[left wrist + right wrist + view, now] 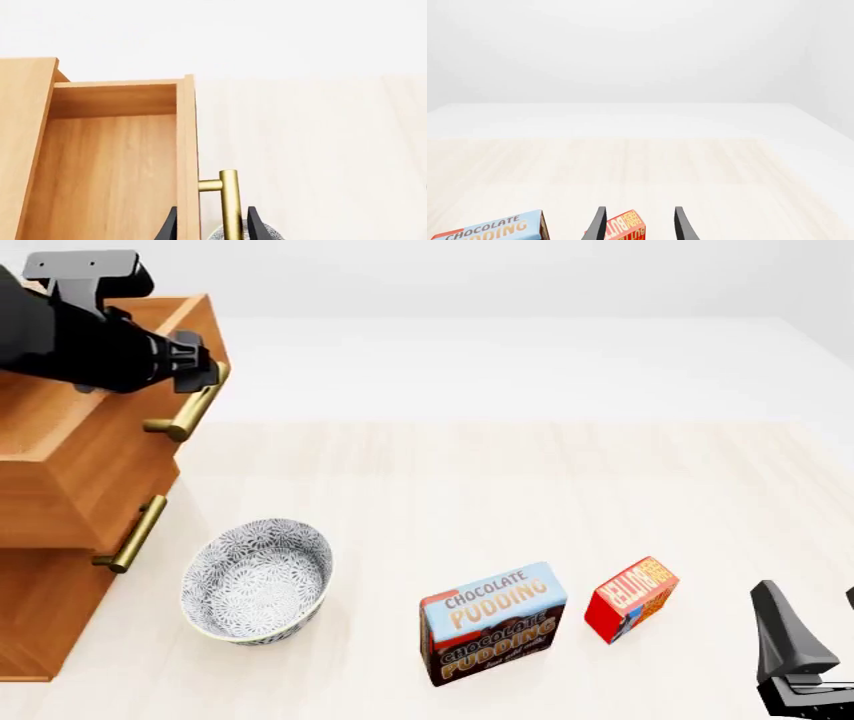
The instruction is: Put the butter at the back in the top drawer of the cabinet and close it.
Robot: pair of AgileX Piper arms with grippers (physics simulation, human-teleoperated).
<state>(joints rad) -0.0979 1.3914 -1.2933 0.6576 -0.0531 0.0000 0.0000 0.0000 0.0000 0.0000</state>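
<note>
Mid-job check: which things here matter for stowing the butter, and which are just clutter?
Needed:
small red-and-orange butter box
pulled-out top wooden drawer
orange-brown wooden cabinet
left claw, around the brass handle

Clutter:
blue-and-brown chocolate pudding box
patterned grey-white bowl

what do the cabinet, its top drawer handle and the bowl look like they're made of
Cabinet: orange-brown wood, judging by the visible grain, matte. Top drawer handle: brass-like metal, golden with a soft shine. Bowl: probably glazed ceramic, white with a fine dark pattern; being a render, that stays a guess.

The right hand (pixel 639 225), fingers apart, frames the butter (pixel 627 227) beside the pudding box (pixel 490 230).
</note>
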